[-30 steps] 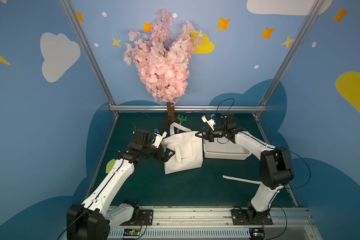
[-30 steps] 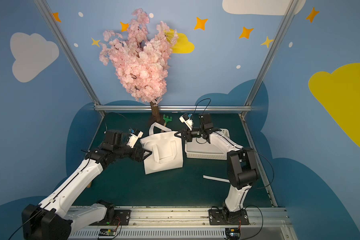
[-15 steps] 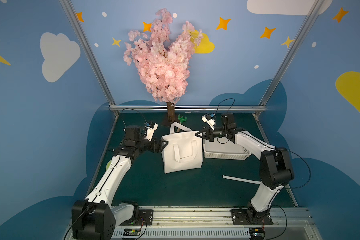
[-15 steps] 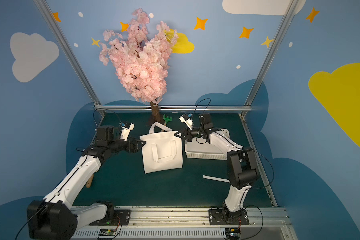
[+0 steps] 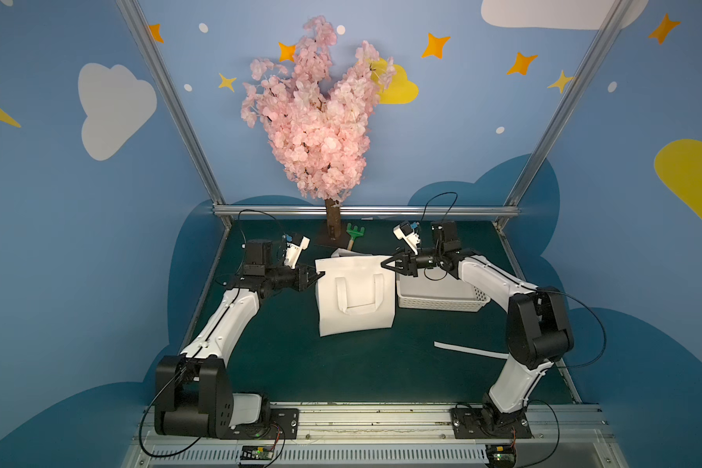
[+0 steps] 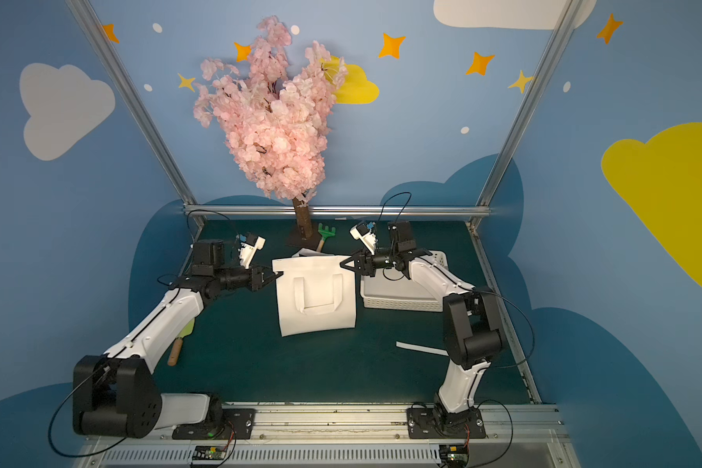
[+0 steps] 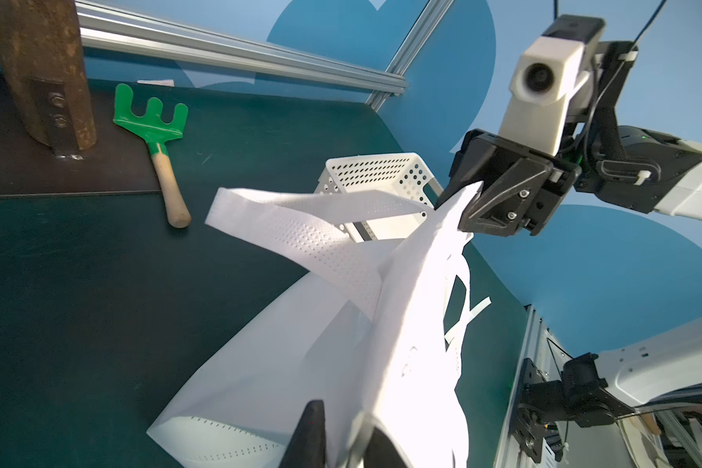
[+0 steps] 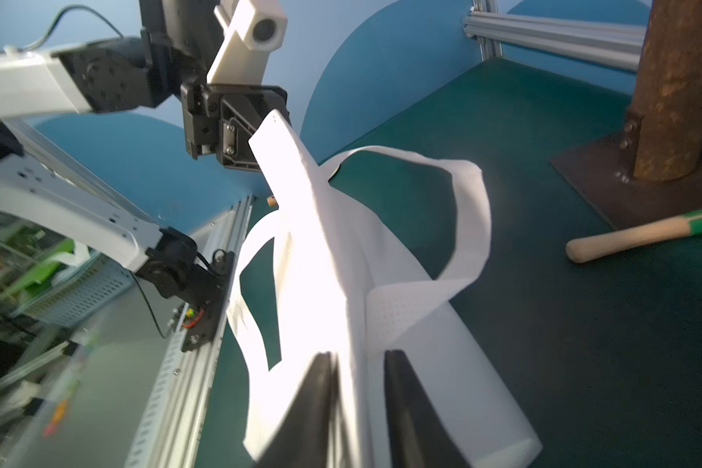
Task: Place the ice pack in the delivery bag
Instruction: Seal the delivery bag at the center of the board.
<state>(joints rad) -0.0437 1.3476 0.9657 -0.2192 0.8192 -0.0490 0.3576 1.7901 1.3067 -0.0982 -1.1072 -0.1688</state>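
The white delivery bag [image 5: 355, 300] [image 6: 315, 300] hangs flat between my two arms, one loop handle on its near face. My left gripper [image 5: 319, 275] [image 7: 343, 417] is shut on the bag's top left corner, with fabric pinched between its fingers. My right gripper [image 5: 384, 263] [image 8: 359, 356] is at the top right corner. Its fingers stand apart with the fabric [image 8: 341, 263] still between them. The bag's other handle [image 7: 300, 239] loops out behind. The ice pack is out of view.
A white perforated basket [image 5: 442, 291] stands right of the bag, under my right arm. A green toy rake [image 5: 354, 235] and the tree trunk [image 5: 333, 221] are behind it. A white strip [image 5: 469, 350] lies at front right, and a trowel [image 6: 179, 344] under my left arm.
My left gripper has swung to the bag's top left corner and closed on it. The bag now hangs flat between the arms. My right gripper's jaws have parted.
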